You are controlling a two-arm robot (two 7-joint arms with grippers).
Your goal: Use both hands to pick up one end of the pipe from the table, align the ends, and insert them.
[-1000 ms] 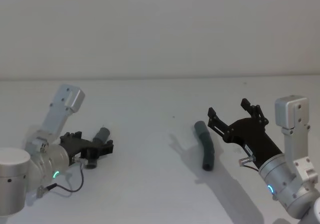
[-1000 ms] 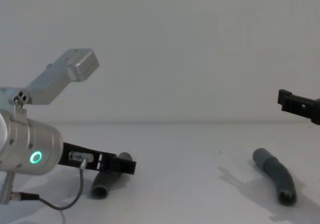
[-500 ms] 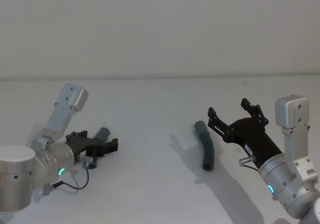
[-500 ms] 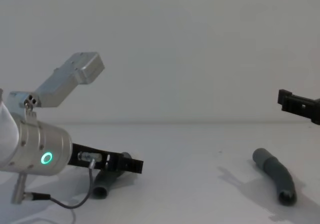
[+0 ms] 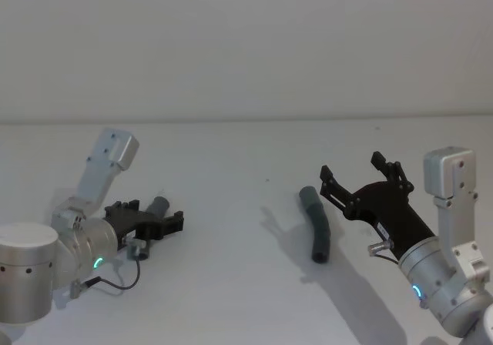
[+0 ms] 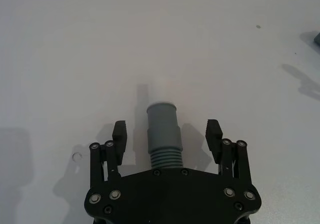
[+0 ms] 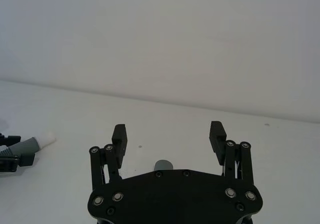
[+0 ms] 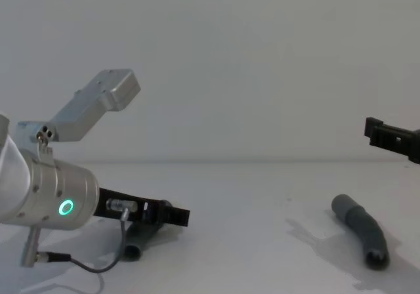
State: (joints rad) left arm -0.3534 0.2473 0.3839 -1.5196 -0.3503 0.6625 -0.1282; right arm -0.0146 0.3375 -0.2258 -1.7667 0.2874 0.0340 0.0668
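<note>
Two dark-grey pipe pieces lie on the white table (image 5: 231,291). The left piece (image 5: 159,204) has a ribbed section (image 6: 166,157) and lies between the fingers of my left gripper (image 5: 158,216), which is open and low over it (image 6: 167,130). Both fingers stand apart from its sides. In the right wrist view this left piece (image 7: 29,145) shows a white tip (image 7: 47,138). The bent right piece (image 5: 316,222) lies free on the table (image 8: 362,231). My right gripper (image 5: 353,168) hangs open above and just right of it, with one end (image 7: 163,165) showing beneath the jaws.
A plain pale wall rises behind the table's far edge (image 5: 246,120). Bare table lies between the two pipe pieces (image 8: 262,241). A thin cable (image 8: 92,264) loops under my left wrist.
My left gripper has slid forward and a little to the right along the left pipe piece, staying open. The right arm and the right piece have not moved.
</note>
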